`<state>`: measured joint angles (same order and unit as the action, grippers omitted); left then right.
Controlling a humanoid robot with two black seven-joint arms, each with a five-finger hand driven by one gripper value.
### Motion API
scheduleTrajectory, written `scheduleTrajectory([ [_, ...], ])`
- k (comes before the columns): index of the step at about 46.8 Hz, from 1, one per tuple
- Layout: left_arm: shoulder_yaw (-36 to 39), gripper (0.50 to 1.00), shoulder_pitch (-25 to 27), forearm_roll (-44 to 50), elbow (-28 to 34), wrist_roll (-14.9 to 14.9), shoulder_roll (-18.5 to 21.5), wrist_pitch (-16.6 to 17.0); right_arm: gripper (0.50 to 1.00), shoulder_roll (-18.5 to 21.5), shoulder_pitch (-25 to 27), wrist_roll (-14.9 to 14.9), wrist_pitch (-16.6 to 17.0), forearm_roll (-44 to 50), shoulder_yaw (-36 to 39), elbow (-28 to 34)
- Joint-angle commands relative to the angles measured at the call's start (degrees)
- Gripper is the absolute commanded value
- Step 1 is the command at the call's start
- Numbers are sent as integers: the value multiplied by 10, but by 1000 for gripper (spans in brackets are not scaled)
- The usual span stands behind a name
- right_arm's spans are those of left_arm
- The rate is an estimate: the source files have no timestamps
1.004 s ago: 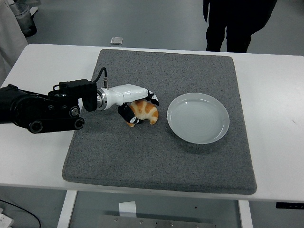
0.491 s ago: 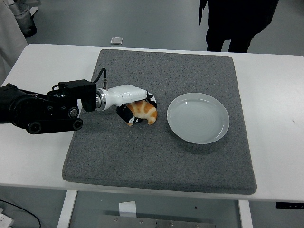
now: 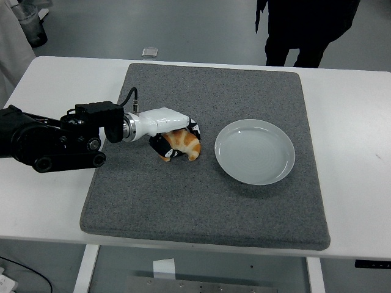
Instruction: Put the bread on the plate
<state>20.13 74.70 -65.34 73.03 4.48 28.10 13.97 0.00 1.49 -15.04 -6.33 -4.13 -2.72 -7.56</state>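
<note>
A golden croissant-shaped bread sits on the grey mat, just left of the plate. My left hand reaches in from the left with its white palm above the bread and its dark fingers curled around it. The white plate lies empty on the right half of the mat, a short gap from the bread. My right arm does not appear.
The grey mat covers the middle of the white table. A person in dark clothes stands beyond the far edge. A small grey object lies on the floor beyond the table.
My left hand has drawn slightly to the left with the bread, and its fingers have closed tighter around it. The plate has not moved.
</note>
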Motion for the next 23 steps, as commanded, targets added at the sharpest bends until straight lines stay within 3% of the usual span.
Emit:
scheduleTrajectory([
  [1,-1,500,2,-11,0,0,1,0,932,0,0,0,0,0,0,0],
  [23,-6,500,49,-37,2,0,29,4,932,0,0,0,0,0,0,0],
])
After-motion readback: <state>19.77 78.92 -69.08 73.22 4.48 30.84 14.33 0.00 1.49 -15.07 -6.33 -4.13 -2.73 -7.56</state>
